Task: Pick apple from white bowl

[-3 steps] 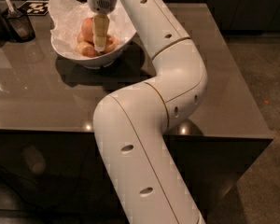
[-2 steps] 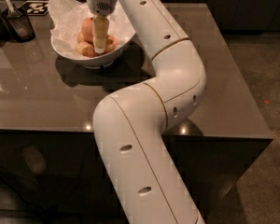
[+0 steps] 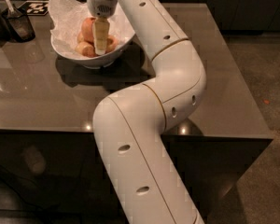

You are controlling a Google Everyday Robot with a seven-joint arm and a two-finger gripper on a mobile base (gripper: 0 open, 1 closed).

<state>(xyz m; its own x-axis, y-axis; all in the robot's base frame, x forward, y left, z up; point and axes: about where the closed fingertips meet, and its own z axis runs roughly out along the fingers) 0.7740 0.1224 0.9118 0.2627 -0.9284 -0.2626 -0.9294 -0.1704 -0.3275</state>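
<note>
The white bowl [image 3: 65,48], lined with crinkled white paper, stands at the back left of the dark table and holds several apples. My gripper [image 3: 100,43] reaches down at a slant into the middle of the bowl among the fruit. A reddish-pink apple [image 3: 87,28] lies just left of the gripper and touches it; no sticker shows on it. Paler apples lie at the front left [image 3: 85,49] and right [image 3: 113,43] of the gripper. My white arm hides the bowl's right rim.
A dark cup with a utensil [image 3: 19,26] stands left of the bowl. A black-and-white marker tag [image 3: 33,7] lies behind it. The table's front edge [image 3: 46,129] and right edge [image 3: 252,101] drop to the floor.
</note>
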